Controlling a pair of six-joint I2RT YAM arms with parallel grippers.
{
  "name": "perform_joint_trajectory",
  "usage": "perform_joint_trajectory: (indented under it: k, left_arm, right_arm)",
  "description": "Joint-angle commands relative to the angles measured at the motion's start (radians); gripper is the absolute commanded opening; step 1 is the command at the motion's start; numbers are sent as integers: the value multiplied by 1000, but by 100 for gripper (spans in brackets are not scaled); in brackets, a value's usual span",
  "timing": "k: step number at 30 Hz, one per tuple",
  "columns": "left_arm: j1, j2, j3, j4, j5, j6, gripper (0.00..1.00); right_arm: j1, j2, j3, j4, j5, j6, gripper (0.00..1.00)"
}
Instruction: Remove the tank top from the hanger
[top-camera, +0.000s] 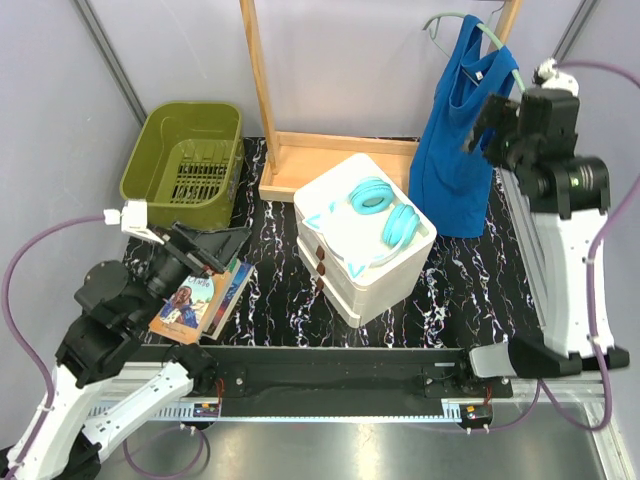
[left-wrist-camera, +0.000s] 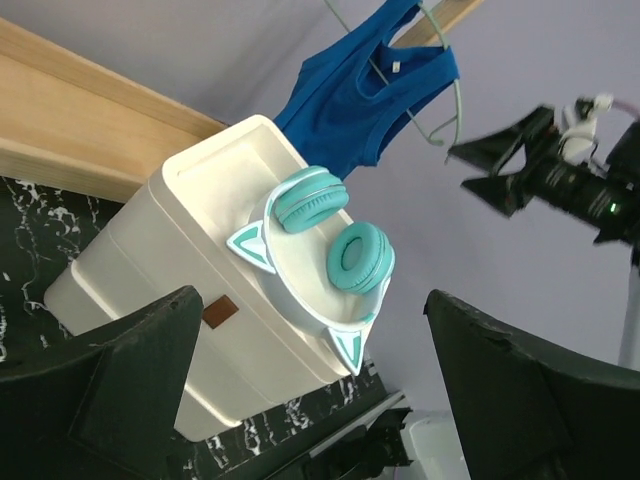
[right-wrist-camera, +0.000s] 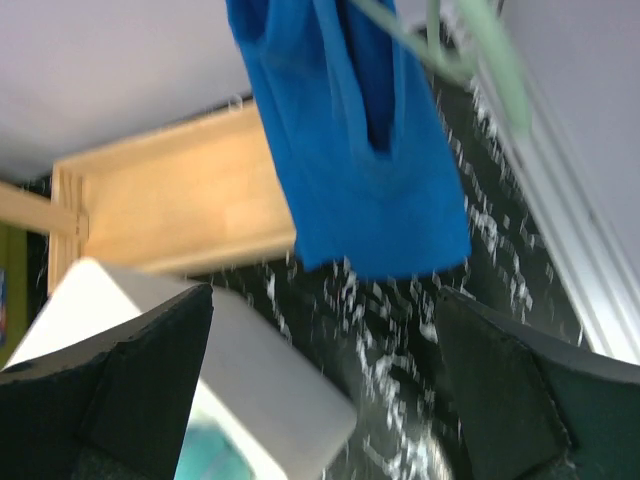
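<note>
Left gripper (top-camera: 212, 248) is hovering high at near-left w/ fingers spread, gripping nothing, above books (top-camera: 195, 300) on the tabletop (top-camera: 270, 290). Right gripper (top-camera: 484, 125) is hanging raised at far right, fingers also spread & empty, just beside the tank top (top-camera: 455, 150); can't tell if touching. Tank top is hanging on the hanger (top-camera: 497, 40) from the wooden rack (top-camera: 258, 90), behind & right of a white box (top-camera: 352, 283) carrying turquoise headphones (top-camera: 385, 215).
</note>
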Motion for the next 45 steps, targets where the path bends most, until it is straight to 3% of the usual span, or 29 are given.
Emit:
perform_joint_trajectory:
  k: [1, 4, 8, 16, 19, 23, 26, 32, 36, 39, 45]
  left_arm:
    - [2, 180, 256, -146, 143, 267, 99]
    - [0, 337, 404, -263, 190, 392, 99]
    - [2, 403, 427, -268, 238, 489, 99]
    - [2, 431, 414, -283, 338, 592, 99]
    - [0, 434, 415, -285, 321, 625, 99]
    - [-1, 432, 411, -283, 292, 647, 99]
    - [-4, 446, 420, -283, 281, 652, 99]
    - [-4, 489, 466, -286, 292, 632, 99]
    - [-4, 538, 524, -285, 313, 607, 99]
    - [-4, 576, 555, -279, 344, 578, 99]
    - [-4, 651, 598, -227, 466, 483, 99]
  right_arm:
    - [-7, 131, 222, 59, 120, -123, 100]
    - [-7, 259, 445, 17, 126, -155, 100]
    - [-14, 432, 701, 20, 163, -264, 100]
    - [-137, 628, 793, 112, 131, -325, 100]
    - [-137, 650, 784, 132, 4, -326, 98]
    - [-136, 591, 626, 193, -176, -277, 86]
    - [-136, 552, 538, 244, -217, -243, 67]
    - [-132, 503, 529, 243, -304, -203, 32]
    - [-131, 460, 550, 243, -374, -177, 19]
    - [-132, 411, 550, 243, -388, -171, 1]
    - [-131, 276, 468, 233, -397, -197, 0]
